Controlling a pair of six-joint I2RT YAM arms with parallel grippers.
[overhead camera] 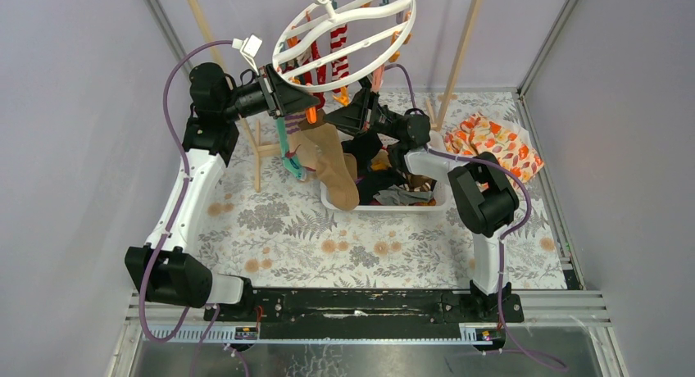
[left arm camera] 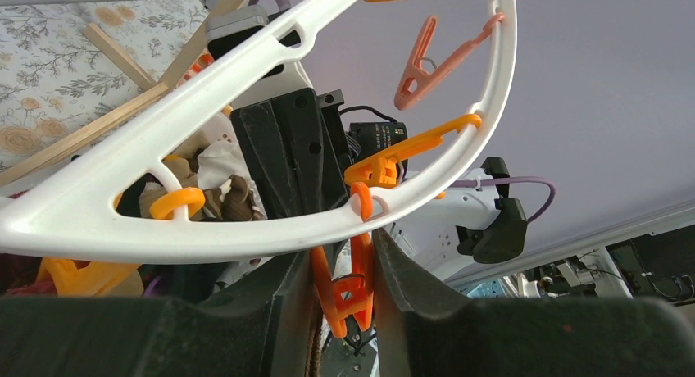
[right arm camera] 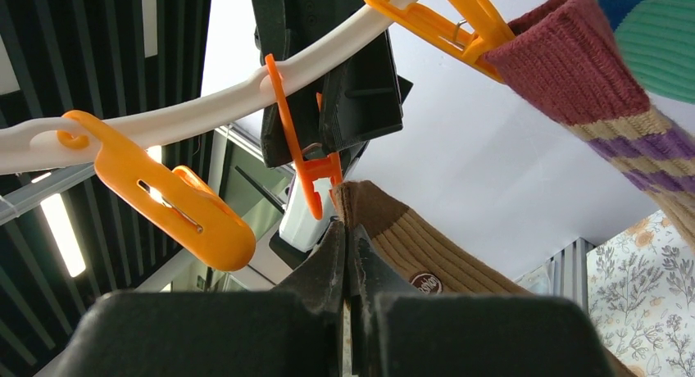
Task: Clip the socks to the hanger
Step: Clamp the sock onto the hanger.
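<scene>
Right wrist: right end effector (right arm camera: 348, 229) pinches tan sock (right arm camera: 430, 250).

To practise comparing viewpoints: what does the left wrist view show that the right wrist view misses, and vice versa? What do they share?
Left wrist only: the wooden pole and a salmon clip. Right wrist only: the right gripper pinching the tan sock, plus a clipped maroon striped sock. Both: the white hanger and the orange clip squeezed by the left gripper.
</scene>
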